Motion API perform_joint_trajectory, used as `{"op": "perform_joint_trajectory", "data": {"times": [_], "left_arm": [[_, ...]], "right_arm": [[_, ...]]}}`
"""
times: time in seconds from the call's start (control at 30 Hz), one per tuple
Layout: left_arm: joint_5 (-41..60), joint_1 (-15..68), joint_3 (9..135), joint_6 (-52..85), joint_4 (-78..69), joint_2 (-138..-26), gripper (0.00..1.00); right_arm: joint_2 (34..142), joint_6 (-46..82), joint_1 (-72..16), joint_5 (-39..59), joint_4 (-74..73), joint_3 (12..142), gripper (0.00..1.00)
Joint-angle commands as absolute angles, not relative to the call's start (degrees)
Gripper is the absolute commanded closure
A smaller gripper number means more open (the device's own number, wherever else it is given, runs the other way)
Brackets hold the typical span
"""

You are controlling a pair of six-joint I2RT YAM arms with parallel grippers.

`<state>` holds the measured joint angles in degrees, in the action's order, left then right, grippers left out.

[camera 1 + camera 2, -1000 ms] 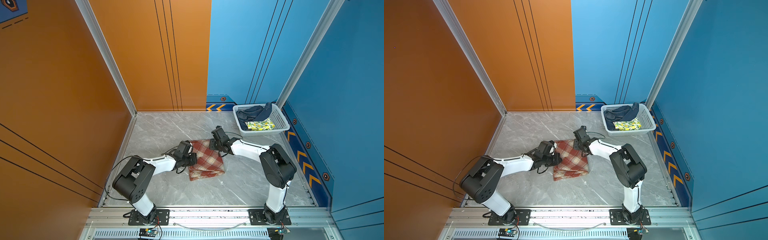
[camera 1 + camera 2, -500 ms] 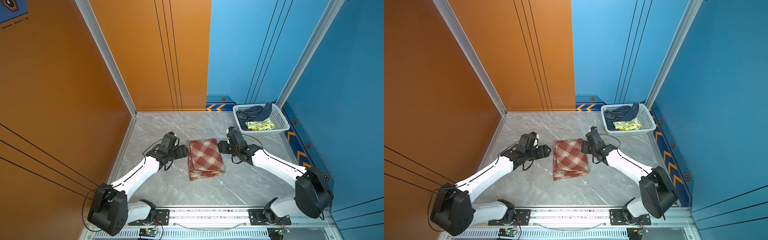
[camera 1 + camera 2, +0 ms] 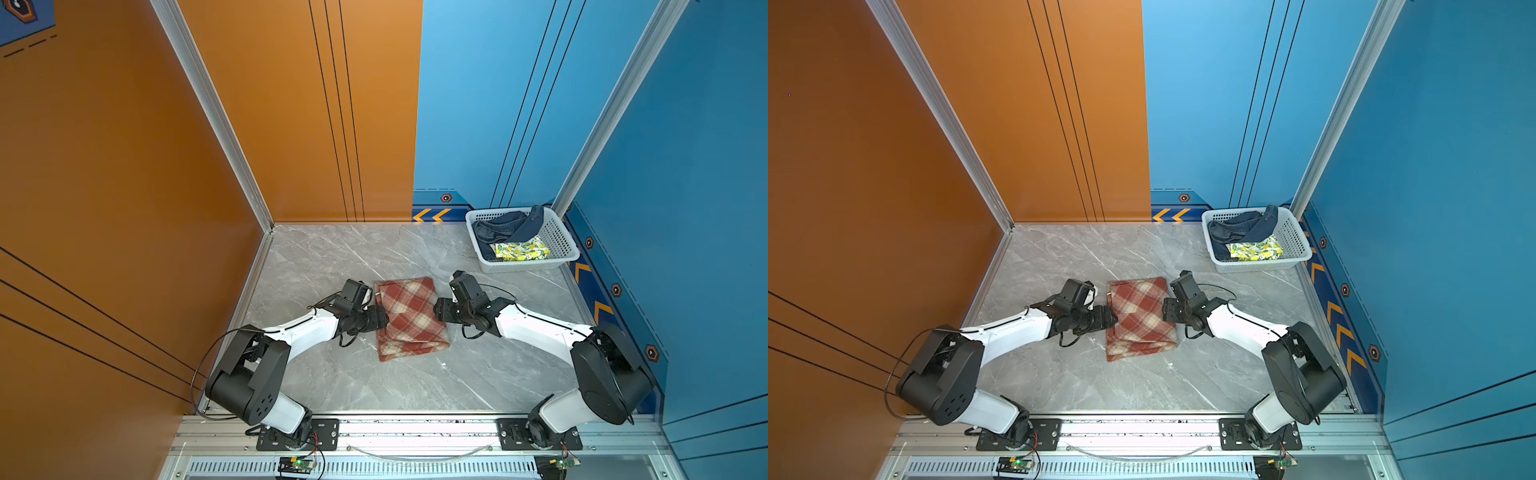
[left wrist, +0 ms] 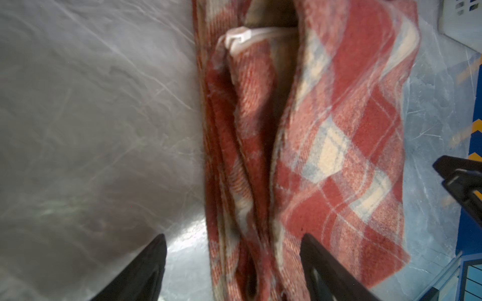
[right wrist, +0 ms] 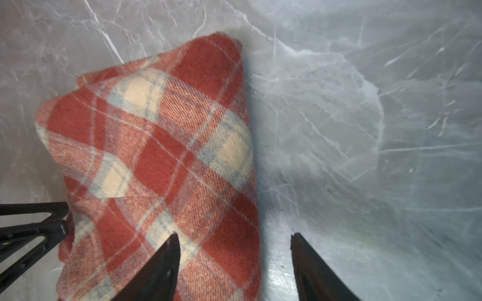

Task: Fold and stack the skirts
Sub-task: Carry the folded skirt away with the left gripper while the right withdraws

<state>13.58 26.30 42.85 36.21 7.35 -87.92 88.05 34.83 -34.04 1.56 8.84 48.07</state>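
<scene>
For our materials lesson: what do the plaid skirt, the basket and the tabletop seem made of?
Plaid skirt: probably wool-like woven cloth, matte; twill ribs, fuzzy edges.
Basket: likely moulded white plastic; rigid perforated walls.
Tabletop: marble-look, faint sheen; white veins; stone or laminate unclear.

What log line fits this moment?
plaid skirt: folded on table; left hand: open; right hand: open; basket: denim skirt, lemon skirt inside

Plaid skirt (image 3: 409, 318) lying centred on table (image 3: 332, 257), left gripper (image 3: 384, 322) at its left edge, right gripper (image 3: 437, 309) at its right. Basket (image 3: 559, 232) sitting behind-right, holding denim skirt (image 3: 498, 226) behind lemon-print skirt (image 3: 521, 250).
</scene>
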Motion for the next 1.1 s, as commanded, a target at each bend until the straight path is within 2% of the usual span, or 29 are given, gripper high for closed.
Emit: {"op": "perform_joint_trajectory", "data": {"times": [0.0,0.17,0.37,0.43,0.5,0.73,1.07], "left_arm": [[15.69,27.10,43.23,37.24,4.18,-90.48,0.19],[14.40,27.81,43.59,37.27,4.18,-93.47,0.27],[12.49,30.11,44.84,36.67,4.13,-97.89,0.56],[12.58,30.75,45.57,36.56,3.76,-99.48,0.75],[12.49,30.82,47.06,36.68,3.75,-100.43,0.98],[12.20,25.87,51.67,41.61,1.30,-99.59,1.00],[5.55,10.98,53.82,52.55,-8.07,-99.93,1.00]], "right_arm": [[88.92,36.29,-34.69,2.49,6.44,47.04,0.32],[89.98,36.98,-35.23,2.63,5.07,46.19,0.32],[90.68,37.80,-36.12,2.99,3.87,45.97,0.32],[90.04,37.72,-36.04,2.99,4.11,46.22,0.32],[88.70,37.19,-35.95,2.83,4.88,46.78,0.32],[81.51,33.60,-35.27,-0.26,9.36,48.86,0.32],[76.91,29.70,-35.02,-2.05,7.04,47.57,0.31]]}}
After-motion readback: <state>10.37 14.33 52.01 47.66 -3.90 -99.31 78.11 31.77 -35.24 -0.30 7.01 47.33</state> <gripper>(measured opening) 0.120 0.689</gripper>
